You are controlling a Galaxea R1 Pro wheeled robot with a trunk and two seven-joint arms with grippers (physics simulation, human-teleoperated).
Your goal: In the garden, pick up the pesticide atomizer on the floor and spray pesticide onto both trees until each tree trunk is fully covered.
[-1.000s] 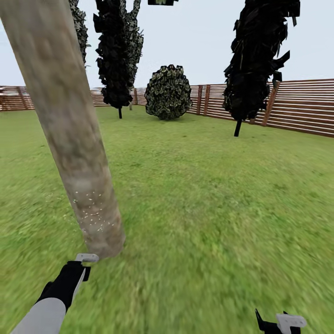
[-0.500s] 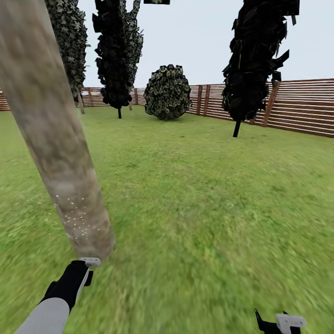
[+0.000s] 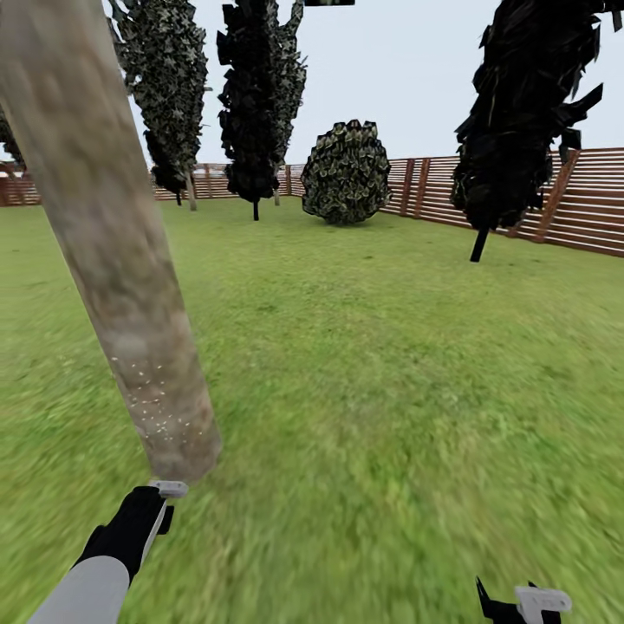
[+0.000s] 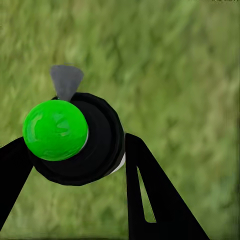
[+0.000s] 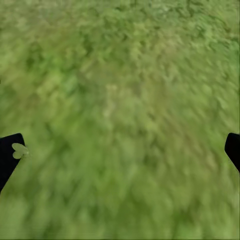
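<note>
Black left hand (image 4: 75,165) around atomizer (image 4: 75,137)

The tree trunk (image 3: 113,251) is cut off above; the right hand (image 3: 529,604) is cropped below.

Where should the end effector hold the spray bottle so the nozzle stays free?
Grip the round black body of the spray bottle, beside the green cap, with one finger on each side, as the left end effector does. The body is round, so opposite sides seat evenly, and the grey nozzle juts out clear of both fingers.
</note>
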